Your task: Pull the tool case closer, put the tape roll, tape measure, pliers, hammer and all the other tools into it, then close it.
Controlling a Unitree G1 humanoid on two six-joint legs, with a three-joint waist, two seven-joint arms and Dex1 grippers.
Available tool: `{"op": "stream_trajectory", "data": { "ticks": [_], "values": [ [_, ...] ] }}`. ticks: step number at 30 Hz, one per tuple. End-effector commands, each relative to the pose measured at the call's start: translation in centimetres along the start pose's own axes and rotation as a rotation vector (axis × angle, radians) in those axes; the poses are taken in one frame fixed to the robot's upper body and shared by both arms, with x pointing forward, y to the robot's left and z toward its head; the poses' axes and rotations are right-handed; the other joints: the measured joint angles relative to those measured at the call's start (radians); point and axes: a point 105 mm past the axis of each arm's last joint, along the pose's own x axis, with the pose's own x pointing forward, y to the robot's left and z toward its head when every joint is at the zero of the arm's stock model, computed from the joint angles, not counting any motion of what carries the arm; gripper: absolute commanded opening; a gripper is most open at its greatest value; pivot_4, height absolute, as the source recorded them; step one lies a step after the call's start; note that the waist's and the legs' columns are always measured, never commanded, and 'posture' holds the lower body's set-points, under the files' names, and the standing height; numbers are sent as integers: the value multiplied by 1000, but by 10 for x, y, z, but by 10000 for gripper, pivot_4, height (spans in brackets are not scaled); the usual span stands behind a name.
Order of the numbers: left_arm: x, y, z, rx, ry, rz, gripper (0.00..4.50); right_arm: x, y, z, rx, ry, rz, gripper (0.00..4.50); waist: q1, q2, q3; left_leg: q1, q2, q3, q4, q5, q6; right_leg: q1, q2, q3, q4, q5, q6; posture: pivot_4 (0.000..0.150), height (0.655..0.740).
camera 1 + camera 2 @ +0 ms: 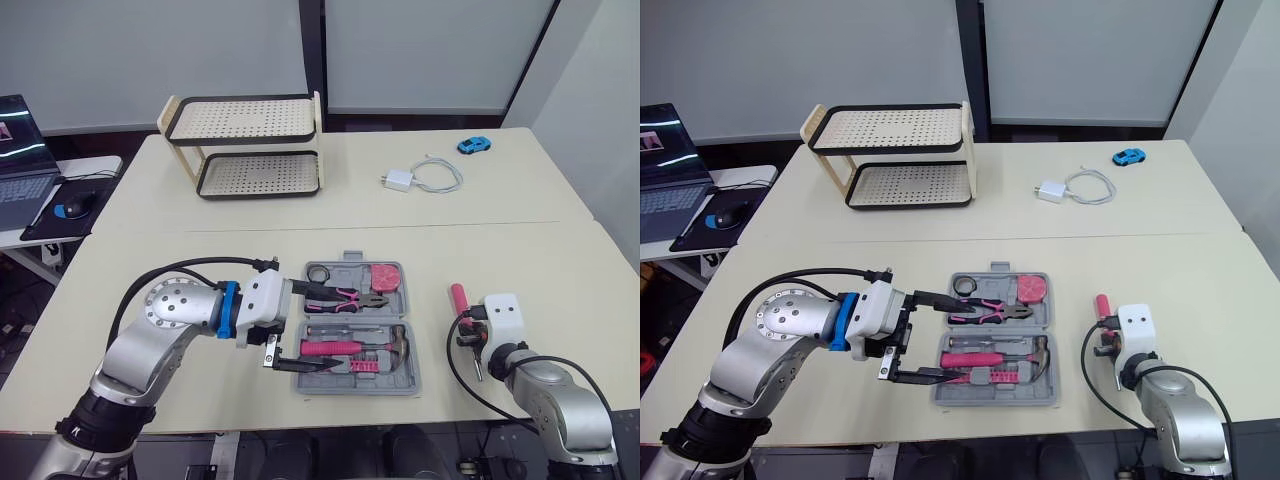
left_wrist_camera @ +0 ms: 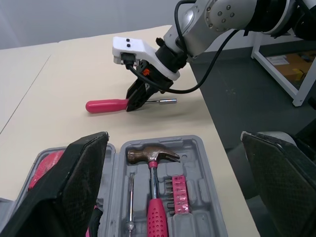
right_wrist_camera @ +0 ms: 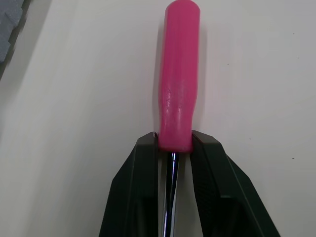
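The grey tool case (image 1: pixel 413 372) lies open near the table's front edge. In it I see the tape roll (image 1: pixel 318 272), the pink tape measure (image 1: pixel 385 275), the pliers (image 1: pixel 346 296), the hammer (image 2: pixel 152 159) and a pink bit holder (image 2: pixel 177 194). My left gripper (image 1: pixel 333 328) is open wide over the case's left side, with nothing between its fingers (image 2: pixel 64 192). Right of the case, my right gripper (image 3: pixel 175 140) is shut on the pink screwdriver (image 3: pixel 179 74) where handle meets shaft. The screwdriver (image 1: pixel 459 298) lies on the table.
A two-tier rack (image 1: pixel 250 150) stands at the back left. A white charger with its cable (image 1: pixel 425 177) and a blue toy car (image 1: pixel 474 145) lie at the back right. A laptop (image 1: pixel 22 160) and a mouse (image 1: pixel 72 205) sit on a side table to the left.
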Motion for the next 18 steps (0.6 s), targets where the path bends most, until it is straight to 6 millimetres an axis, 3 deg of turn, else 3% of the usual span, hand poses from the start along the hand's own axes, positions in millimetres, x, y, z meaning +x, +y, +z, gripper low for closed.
{"op": "stream_trajectory", "data": {
  "ticks": [1,4,11,18],
  "values": [
    [0,-3,1,21,-6,-3,45000,-7,-1,-1,-19,13,9,5977,0,0,0,0,0,0,0,0,0,0,0,0,0,0,0,1500,7400],
    [-4,-2,-1,18,-1,0,45000,-13,0,-6,-21,32,31,5977,2,0,0,0,0,0,0,0,0,0,0,0,0,0,0,1500,7400],
    [-8,1,-3,16,-3,0,45000,-13,2,-8,-14,39,44,30018,1,0,0,0,0,0,0,0,0,0,0,0,0,0,0,1500,7400],
    [-7,1,-5,22,-2,-3,45000,-6,0,-3,-24,20,24,30018,0,0,0,0,0,0,0,0,0,0,0,0,0,0,0,1500,7400]
  ]
}}
